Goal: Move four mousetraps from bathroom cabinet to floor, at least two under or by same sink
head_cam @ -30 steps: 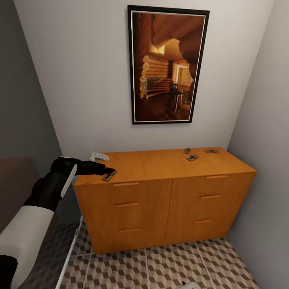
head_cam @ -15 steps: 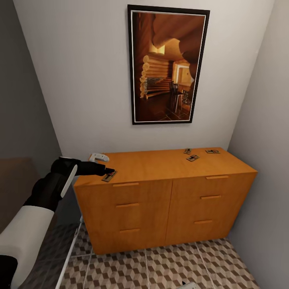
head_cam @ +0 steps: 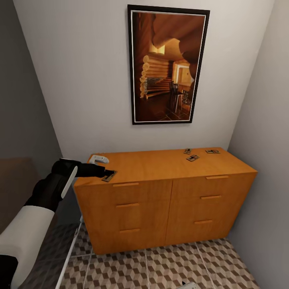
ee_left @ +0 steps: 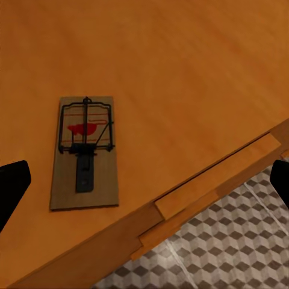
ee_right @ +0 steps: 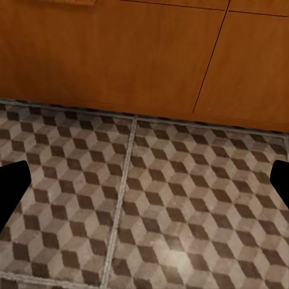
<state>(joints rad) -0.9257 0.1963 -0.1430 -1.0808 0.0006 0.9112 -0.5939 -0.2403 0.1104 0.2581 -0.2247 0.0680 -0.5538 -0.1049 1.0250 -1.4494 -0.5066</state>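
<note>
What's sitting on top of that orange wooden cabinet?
On the cabinet lie four mousetraps: three near the back right, one at the front left by the left gripper. The drawers are shut, so their contents are hidden.

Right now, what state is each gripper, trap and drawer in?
Left gripper: open, over the near mousetrap.
Near mousetrap: flat on the cabinet top, by its front edge, ungripped.
Three far mousetraps: lying on the cabinet top.
Cabinet: drawers shut.
Right gripper: open, over the bathroom floor.
</note>
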